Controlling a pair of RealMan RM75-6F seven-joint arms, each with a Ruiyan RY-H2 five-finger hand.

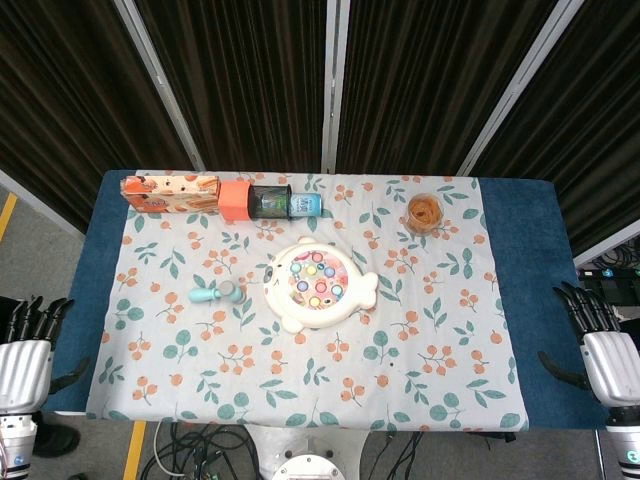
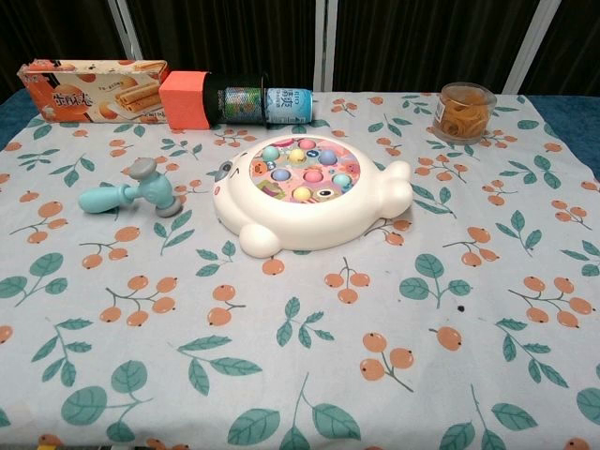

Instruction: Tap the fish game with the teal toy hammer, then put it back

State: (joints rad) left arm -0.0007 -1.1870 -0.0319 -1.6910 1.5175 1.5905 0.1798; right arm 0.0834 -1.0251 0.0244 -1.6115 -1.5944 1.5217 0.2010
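Note:
The white fish game (image 1: pixel 318 284) (image 2: pixel 307 194), with coloured pegs on its top, lies in the middle of the patterned tablecloth. The teal toy hammer (image 1: pixel 216 293) (image 2: pixel 130 192) rests flat on the cloth just left of the fish, handle pointing left, grey head toward the game. My left hand (image 1: pixel 30 345) hangs off the table's left edge, fingers spread and holding nothing. My right hand (image 1: pixel 600 335) is off the right edge, likewise spread and empty. Neither hand appears in the chest view.
Along the far edge lie an orange snack box (image 1: pixel 170 193) (image 2: pixel 92 91), an orange block with a dark tube and a small blue bottle (image 1: pixel 268 201) (image 2: pixel 236 98), and a clear jar of orange rings (image 1: pixel 425 213) (image 2: pixel 466 112).

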